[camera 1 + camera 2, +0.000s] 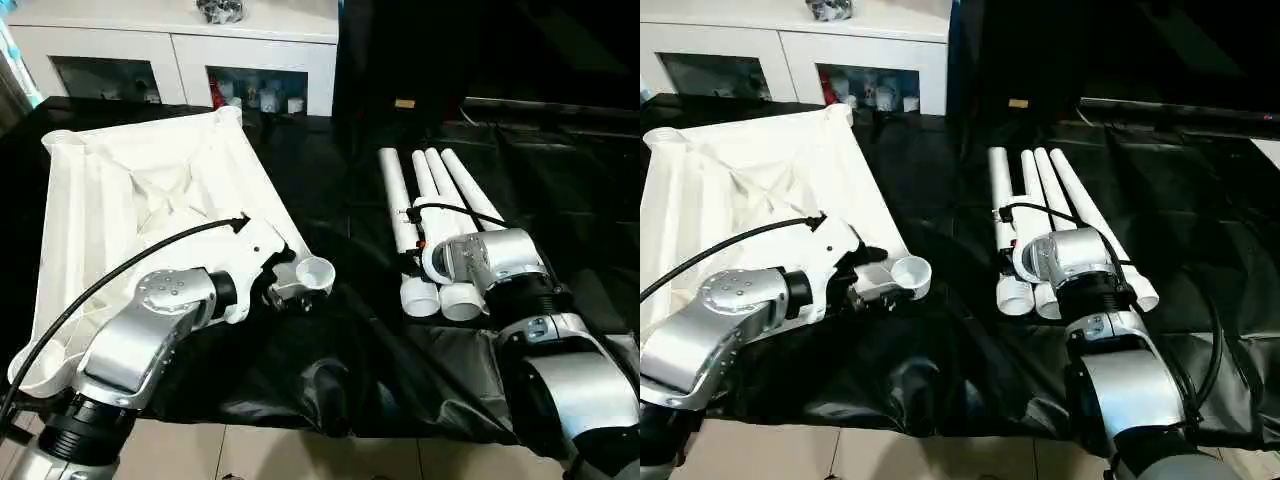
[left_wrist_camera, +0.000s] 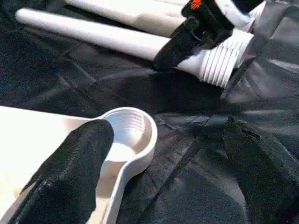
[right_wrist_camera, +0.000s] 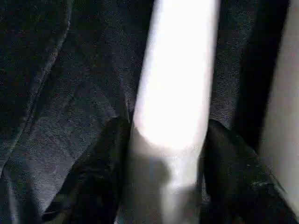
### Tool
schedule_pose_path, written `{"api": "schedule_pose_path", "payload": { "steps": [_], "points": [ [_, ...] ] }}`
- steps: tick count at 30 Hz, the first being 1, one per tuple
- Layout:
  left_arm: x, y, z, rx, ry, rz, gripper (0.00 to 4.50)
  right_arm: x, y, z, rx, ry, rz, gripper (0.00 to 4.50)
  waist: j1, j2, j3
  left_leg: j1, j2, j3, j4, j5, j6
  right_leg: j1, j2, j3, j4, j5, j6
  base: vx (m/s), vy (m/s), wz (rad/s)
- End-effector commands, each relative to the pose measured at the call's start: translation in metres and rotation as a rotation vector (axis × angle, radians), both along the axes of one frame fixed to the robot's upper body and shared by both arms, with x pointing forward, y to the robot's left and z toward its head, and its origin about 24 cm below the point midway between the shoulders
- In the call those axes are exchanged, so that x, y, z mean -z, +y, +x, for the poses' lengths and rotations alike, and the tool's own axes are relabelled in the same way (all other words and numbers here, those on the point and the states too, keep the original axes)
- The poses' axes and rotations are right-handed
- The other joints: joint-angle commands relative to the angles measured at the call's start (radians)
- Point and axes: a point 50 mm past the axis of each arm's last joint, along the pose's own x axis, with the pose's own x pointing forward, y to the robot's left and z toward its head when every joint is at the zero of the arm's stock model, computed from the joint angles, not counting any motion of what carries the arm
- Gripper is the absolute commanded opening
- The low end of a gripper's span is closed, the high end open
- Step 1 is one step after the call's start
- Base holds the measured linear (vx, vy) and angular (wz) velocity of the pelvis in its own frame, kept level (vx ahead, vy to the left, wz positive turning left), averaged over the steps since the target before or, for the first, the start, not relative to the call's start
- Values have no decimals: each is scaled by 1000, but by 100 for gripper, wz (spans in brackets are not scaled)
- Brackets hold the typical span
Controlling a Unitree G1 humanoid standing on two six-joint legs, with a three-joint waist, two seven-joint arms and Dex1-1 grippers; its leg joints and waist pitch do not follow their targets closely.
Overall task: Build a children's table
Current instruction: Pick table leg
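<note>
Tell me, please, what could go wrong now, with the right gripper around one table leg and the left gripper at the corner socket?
The right gripper straddles one leg; the neighbouring legs lie close and may roll when it lifts. The left gripper stands open at the corner socket, so the tabletop may slide on the wrinkled black sheet.

It looked like a lived-in room of a home. A white cabinet (image 1: 180, 45) with glass doors stood against the far wall, small figurines and cups behind the glass. Pale floor tiles (image 1: 270, 455) showed at the near edge, and a crinkled black sheet (image 1: 330, 370) was spread over the work area.
</note>
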Motion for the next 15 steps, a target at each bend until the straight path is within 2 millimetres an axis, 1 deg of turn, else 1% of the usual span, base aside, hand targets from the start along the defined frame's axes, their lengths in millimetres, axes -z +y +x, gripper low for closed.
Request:
{"api": "schedule_pose_path", "payload": {
  "steps": [1,2,3,5,6,7,8,9,10,12,13,14,15],
  "points": [
    [-7,0,2,11,-37,5,432,-7,-1,4,20,-29,25,206,1,7,-77,-5,21,1,-59,-26,-13,68,-76,52,-67,-44,-203,0,0,0],
    [-7,0,2,8,-44,12,432,-9,-1,5,23,-36,31,206,0,4,-78,-6,21,1,-59,-22,-11,69,-75,51,-66,-32,-201,0,0,0],
    [-7,0,3,5,-48,15,432,-10,-1,6,23,-43,33,195,0,4,-78,-5,21,1,-59,-19,-10,68,-75,51,-66,-28,-203,0,0,0],
    [-7,0,3,3,-51,17,432,-11,-1,6,22,-47,34,192,0,4,-78,-6,20,2,-58,-16,-9,69,-75,51,-66,-22,-204,0,0,0],
    [-7,0,4,-2,-48,3,432,-23,2,10,22,-116,70,190,0,13,-78,-5,21,1,-58,-19,-11,68,-74,50,-66,-19,-205,0,0,0],
    [-7,0,4,-2,-48,3,432,-23,2,10,22,-116,70,190,0,13,-78,-5,21,1,-58,-19,-11,68,-74,50,-66,-19,-205,0,0,0],
    [-8,-1,4,-2,-46,-6,432,-29,3,12,21,-153,87,189,0,8,-80,-5,20,1,-58,-17,-11,70,-74,51,-64,-7,-206,0,0,0],
    [-9,-1,4,-3,-47,-19,432,-35,5,14,12,-201,114,188,1,11,-79,-5,21,1,-58,-21,-10,69,-74,51,-64,-6,-206,0,0,0],
    [-9,-1,4,-3,-47,-19,432,-35,5,14,12,-201,114,188,0,10,-79,-5,21,1,-58,-21,-10,70,-75,51,-65,-5,-206,0,0,0],
    [-12,-2,5,-6,-48,-43,432,-48,7,17,2,-297,155,188,1,9,-80,-5,21,1,-58,-22,-9,71,-75,51,-65,-6,-204,0,0,0],
    [-12,-2,5,-6,-48,-43,432,-48,7,17,2,-297,155,188,0,9,-79,-5,22,0,-59,-20,-9,69,-74,51,-64,-5,-204,0,0,0],
    [-14,-2,6,-11,-47,-57,432,-53,9,18,-11,-331,179,188,0,7,-78,-3,21,2,-59,-26,-7,69,-73,51,-66,-9,-205,0,0,0],
    [-15,-2,6,-11,-40,-68,432,-57,11,17,-22,-354,197,188,1,9,-79,-3,21,2,-58,-24,-4,69,-72,51,-64,1,-209,0,0,0]
  ]
}}
